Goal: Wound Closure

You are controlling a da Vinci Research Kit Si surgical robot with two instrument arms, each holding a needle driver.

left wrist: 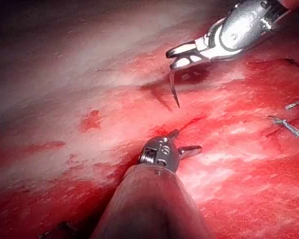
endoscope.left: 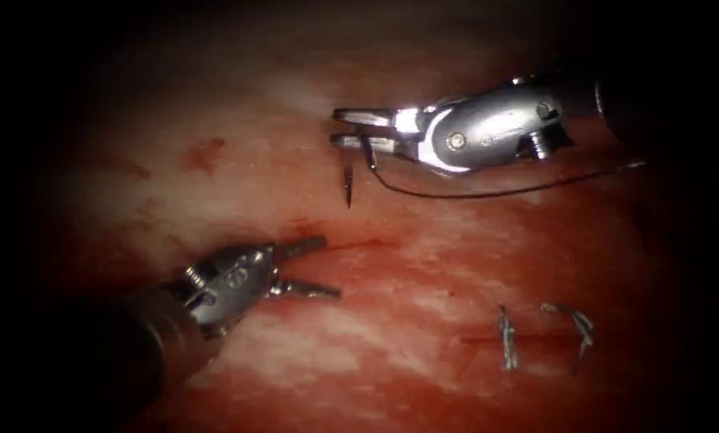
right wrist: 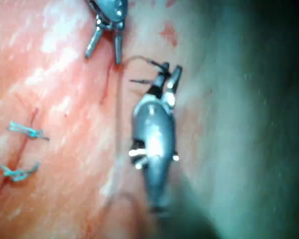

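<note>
Slim, dark, curved needle gripped near its thread end by the right tool at one o'clock, clear of the tissue, point hanging toward six, black thread trailing toward three; left tool at seven o'clock spread apart, holding nothing.

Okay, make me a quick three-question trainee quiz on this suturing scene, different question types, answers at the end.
1. True or false: the left end effector holds the needle.
2. Multiple choice: the needle's tip is A) buried in the tissue, B) free above the tissue, C) inside the cut.
3. Fill in: the thread trails from the needle toward the endoscope view's ____.

Key: 1 false, the right end effector holds it near its thread end and the left one is open, holding nothing; 2 B; 3 right.
</note>
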